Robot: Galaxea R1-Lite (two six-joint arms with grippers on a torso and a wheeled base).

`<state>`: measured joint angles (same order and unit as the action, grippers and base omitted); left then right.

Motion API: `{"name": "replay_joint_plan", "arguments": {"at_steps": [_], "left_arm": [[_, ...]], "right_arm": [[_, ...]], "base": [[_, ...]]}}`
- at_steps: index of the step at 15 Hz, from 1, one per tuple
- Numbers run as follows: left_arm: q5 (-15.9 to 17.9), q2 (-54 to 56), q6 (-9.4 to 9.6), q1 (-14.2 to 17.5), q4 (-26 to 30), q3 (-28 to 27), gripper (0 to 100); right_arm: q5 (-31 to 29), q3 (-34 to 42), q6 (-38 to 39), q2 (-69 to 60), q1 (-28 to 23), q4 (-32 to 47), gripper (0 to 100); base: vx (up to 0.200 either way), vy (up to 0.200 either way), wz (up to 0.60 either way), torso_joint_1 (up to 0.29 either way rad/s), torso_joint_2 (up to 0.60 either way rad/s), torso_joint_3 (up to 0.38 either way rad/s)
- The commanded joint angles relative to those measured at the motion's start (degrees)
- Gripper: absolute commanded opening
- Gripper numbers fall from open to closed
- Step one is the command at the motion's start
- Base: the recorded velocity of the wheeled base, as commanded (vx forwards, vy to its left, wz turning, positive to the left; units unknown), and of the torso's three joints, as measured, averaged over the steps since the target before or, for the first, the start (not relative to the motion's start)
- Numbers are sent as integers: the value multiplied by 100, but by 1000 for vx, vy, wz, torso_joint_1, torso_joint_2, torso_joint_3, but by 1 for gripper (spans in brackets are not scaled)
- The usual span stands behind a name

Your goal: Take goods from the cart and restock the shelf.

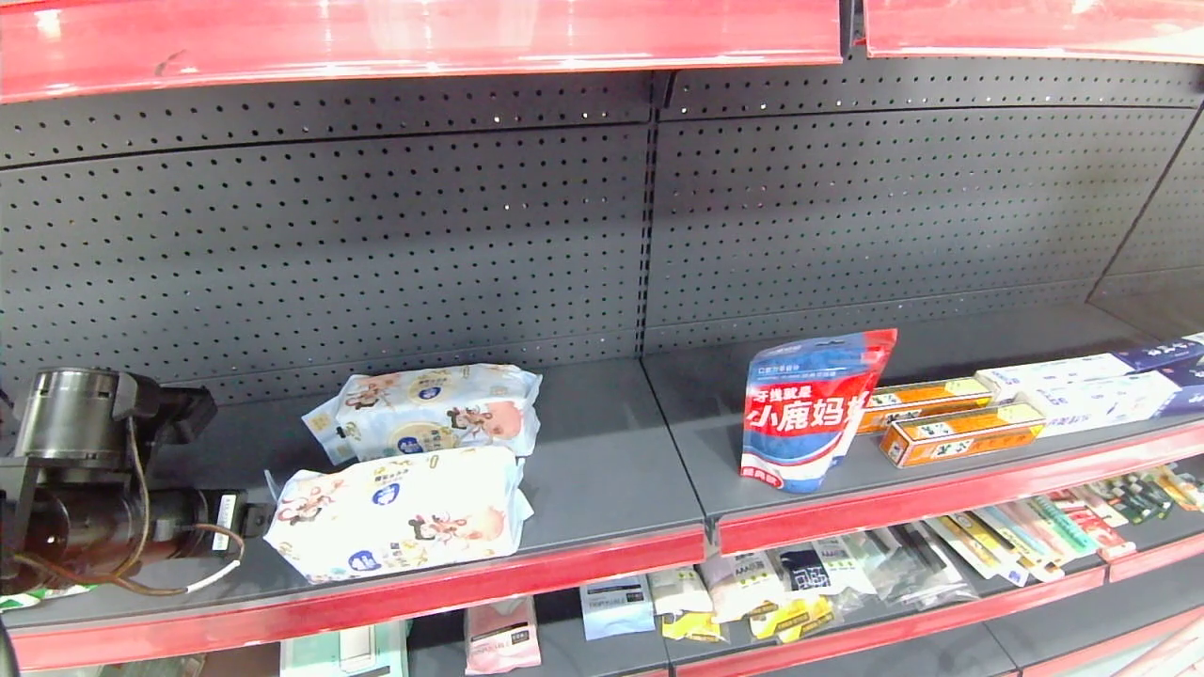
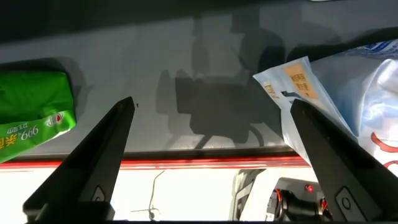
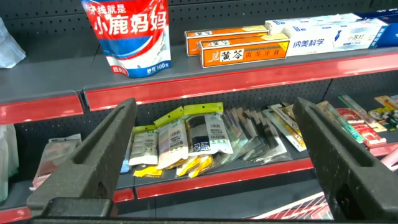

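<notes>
Two white wet-wipe packs point(image 1: 400, 512) point(image 1: 428, 409) lie on the left part of the grey shelf point(image 1: 611, 470). A red and blue pouch point(image 1: 809, 409) stands further right, also seen as the pouch point(image 3: 127, 37). My left arm point(image 1: 94, 470) sits at the shelf's left end, beside the front pack. My left gripper point(image 2: 212, 104) is open over bare shelf, between a green pack point(image 2: 34, 112) and a white and blue pack point(image 2: 348, 93). My right gripper point(image 3: 214, 102) is open and holds nothing, in front of the shelf's red edge point(image 3: 249, 81).
Orange boxes point(image 1: 950, 432) and white and blue boxes point(image 1: 1091, 390) line the shelf to the right of the pouch. The lower shelf point(image 3: 205, 140) holds several small packets. A perforated back panel point(image 1: 564, 216) closes the rear, with a red shelf edge point(image 1: 423, 38) overhead.
</notes>
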<state>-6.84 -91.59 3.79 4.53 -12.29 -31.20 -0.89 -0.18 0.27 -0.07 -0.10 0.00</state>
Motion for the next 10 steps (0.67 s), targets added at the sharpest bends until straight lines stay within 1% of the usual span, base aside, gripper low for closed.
{"name": "replay_joint_plan", "arguments": {"at_steps": [1,10], "left_arm": [[-2,18,-1,-23,-2,-1,100],[-2,18,-1,-111,-2,-1,100]], "right_arm": [[1,1,0,7,1,0,100],[1,1,0,7,1,0,100]], "base": [[0,0,0,0,0,0],[0,0,0,0,0,0]]}}
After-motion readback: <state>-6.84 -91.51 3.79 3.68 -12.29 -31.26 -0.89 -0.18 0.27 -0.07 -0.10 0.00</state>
